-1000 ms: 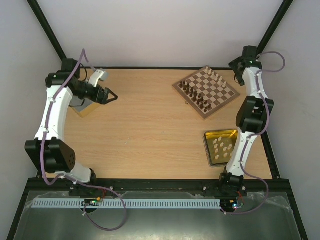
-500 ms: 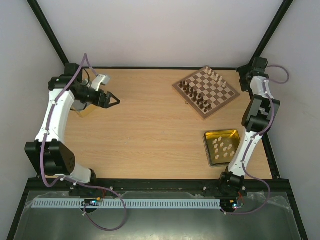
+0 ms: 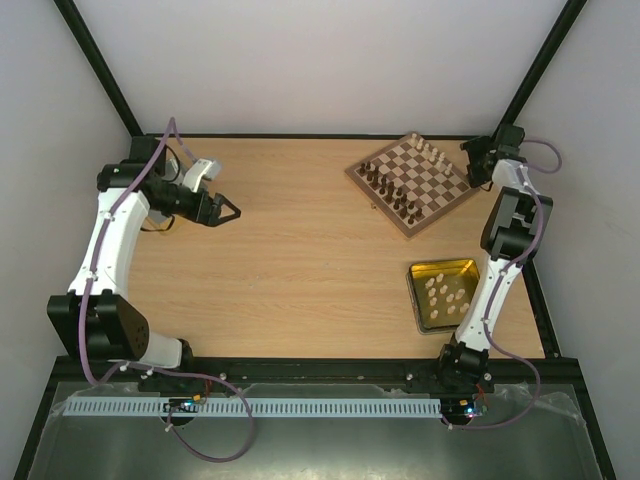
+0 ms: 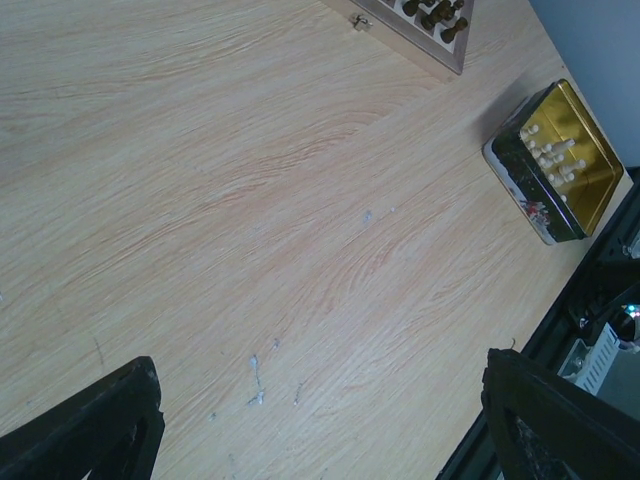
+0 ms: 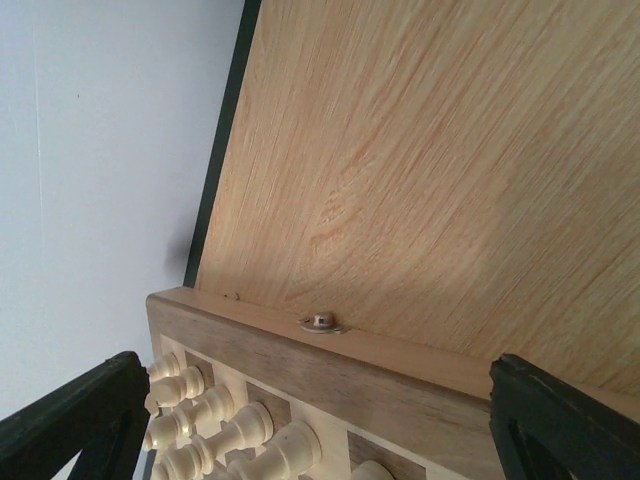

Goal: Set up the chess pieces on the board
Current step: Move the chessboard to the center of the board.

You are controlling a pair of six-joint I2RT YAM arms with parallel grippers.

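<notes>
wooden board (image 3: 412,184) sits far right on the surface (image 3: 300,240), carrying dark pieces (image 3: 390,192) and a few cream pieces (image 3: 428,152). right hand (image 3: 472,158), spread wide, has dropped beside its far-right edge; left hand (image 3: 230,208), also released, has edged nearer.

Matt wooden board (image 3: 412,182), glossy tin (image 4: 556,160)

Bright, even, diffuse light from above covered the worktop (image 3: 300,250), casting only faint soft shadows near its far-left and far-right corners, while the wrist views showed crisp wood grain.
</notes>
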